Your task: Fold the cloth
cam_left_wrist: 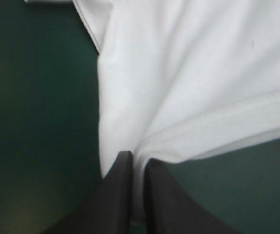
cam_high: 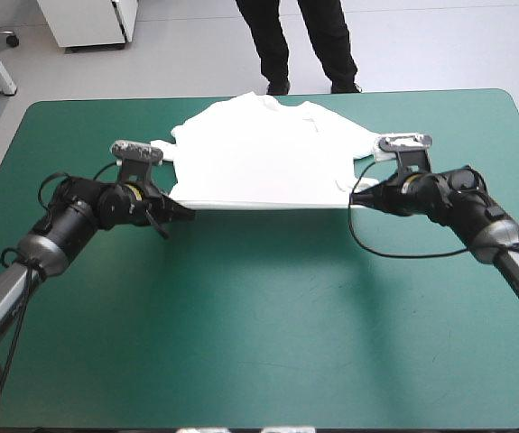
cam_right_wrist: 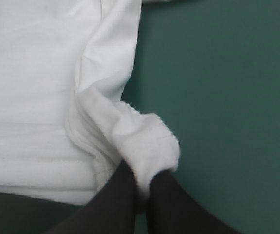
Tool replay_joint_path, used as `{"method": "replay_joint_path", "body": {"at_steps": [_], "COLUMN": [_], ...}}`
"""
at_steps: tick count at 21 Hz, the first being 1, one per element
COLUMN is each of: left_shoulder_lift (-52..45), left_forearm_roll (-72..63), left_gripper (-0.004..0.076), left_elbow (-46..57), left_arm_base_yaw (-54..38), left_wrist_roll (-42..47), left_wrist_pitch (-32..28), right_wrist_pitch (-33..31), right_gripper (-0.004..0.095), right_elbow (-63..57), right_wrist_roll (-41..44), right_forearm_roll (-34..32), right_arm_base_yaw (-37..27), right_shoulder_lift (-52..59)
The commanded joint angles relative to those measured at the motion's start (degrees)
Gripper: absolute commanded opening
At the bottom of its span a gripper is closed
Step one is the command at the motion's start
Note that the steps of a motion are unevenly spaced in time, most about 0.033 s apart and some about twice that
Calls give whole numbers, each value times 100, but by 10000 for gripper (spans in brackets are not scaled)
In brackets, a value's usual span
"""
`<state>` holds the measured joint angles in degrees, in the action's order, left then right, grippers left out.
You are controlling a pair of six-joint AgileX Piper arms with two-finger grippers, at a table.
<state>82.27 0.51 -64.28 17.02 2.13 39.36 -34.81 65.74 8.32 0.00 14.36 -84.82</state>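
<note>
- The fingers (cam_left_wrist: 115, 200) of the left gripper (cam_high: 185, 214) and the right gripper (cam_high: 356, 200) pinch the T-shirt (cam_high: 259, 158) at its near corners.
- The T-shirt is spread out, with its near part held up off the desk (cam_high: 259, 316); no fold appears done yet.

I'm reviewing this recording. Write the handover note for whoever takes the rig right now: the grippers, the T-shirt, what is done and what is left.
Left gripper: shut on the T-shirt, at the left corner of its near hem.
Right gripper: shut on the T-shirt, at the right corner of the near hem, with the cloth bunched at the fingers.
T-shirt: spread over the far half of the table, collar end toward the far edge, near hem held up and pulled straight between the grippers.
Done: both hem corners gripped.
Left: no finished fold shows yet. The likely next step is to draw the hem toward the near edge and lay the shirt flat, then fold.
</note>
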Motion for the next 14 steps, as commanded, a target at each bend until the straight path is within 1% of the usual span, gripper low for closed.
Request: {"method": "replay_joint_path", "body": {"at_steps": [1,3,5,6,7,8,11,13,14], "left_shoulder_lift": [-633,-905,-1287,-1528,-1657,-1924,-2404,-2854,-3033], "left_forearm_roll": [108,96,1,-177,-255,-317,-376,-432,-533], "left_gripper": [-9,-9,-9,-9,-9,-9,-9,-9,-9], "left_elbow": [625,1042,1435,1590,1654,1764,2000,2269,2377], "left_arm_base_yaw": [190,312,438,466,466,466,466,466,466], "left_wrist_roll": [0,118,130,130,130,120,109,108,108], "left_wrist_pitch": [-25,92,398,671,804,1124,1729,2340,2480], "right_wrist_pitch": [-48,-166,-405,-653,-792,-1203,-1697,-2173,-2323], "right_gripper": [-17,-17,-17,-17,-17,-17,-17,-17,-17], "right_elbow": [-551,-918,-1384,-1644,-1741,-1894,-2147,-2369,-2479], "right_wrist_roll": [-120,-262,-349,-349,-349,-389,-389,-347,-347], "right_forearm_roll": [45,288,569,709,796,944,1159,1343,1430], "right_arm_base_yaw": [-111,-111,-111,-111,-111,-111,-111,-111,-111], "right_shoulder_lift": [678,967,1411,1714,1827,2096,2584,2955,3062]}}
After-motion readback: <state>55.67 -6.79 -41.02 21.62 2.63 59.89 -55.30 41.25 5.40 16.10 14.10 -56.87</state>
